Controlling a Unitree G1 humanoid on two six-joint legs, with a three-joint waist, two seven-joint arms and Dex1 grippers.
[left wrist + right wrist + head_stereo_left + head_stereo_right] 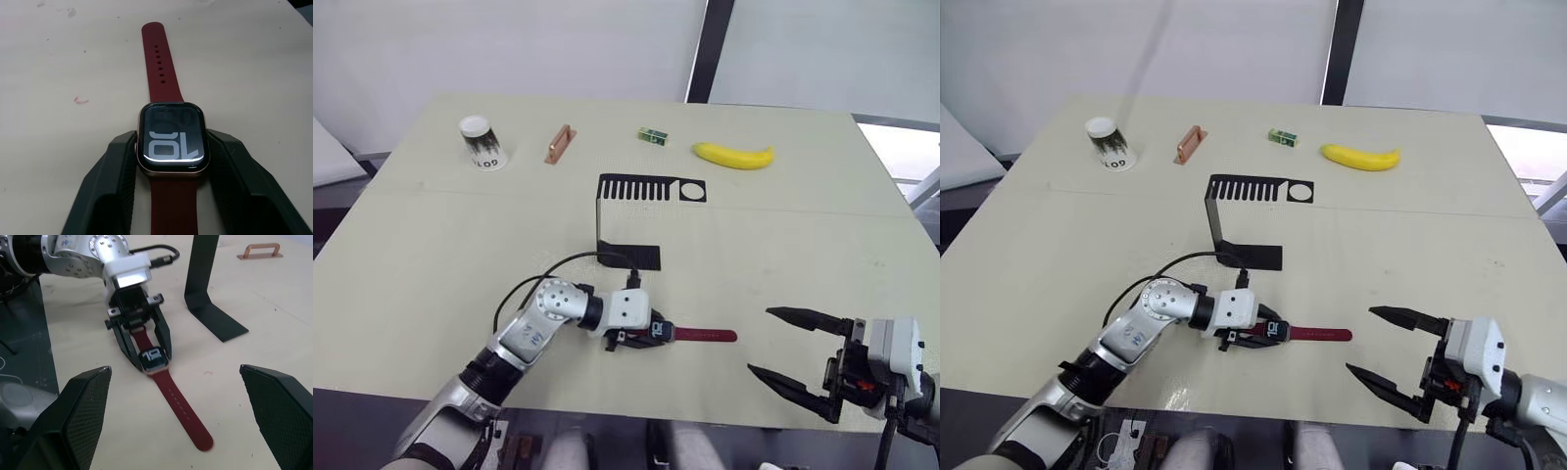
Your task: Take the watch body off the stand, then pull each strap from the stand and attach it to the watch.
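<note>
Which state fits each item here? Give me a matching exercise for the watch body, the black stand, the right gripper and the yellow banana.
Things:
1. small rounded-square watch body
2. thin black sheet-metal stand
3. right gripper
4. yellow banana

States:
A. open, holding nothing
B. on the table's far side
C. clamped in the left gripper, dark red straps attached
D. upright, nothing on it

Pairs: 1-C, 2-D, 3-A, 4-B

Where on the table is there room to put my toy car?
Bare table lies left of the stand, and between the stand and the banana. It is crowded near the front, where the left gripper holds the watch body near the open right gripper.
</note>
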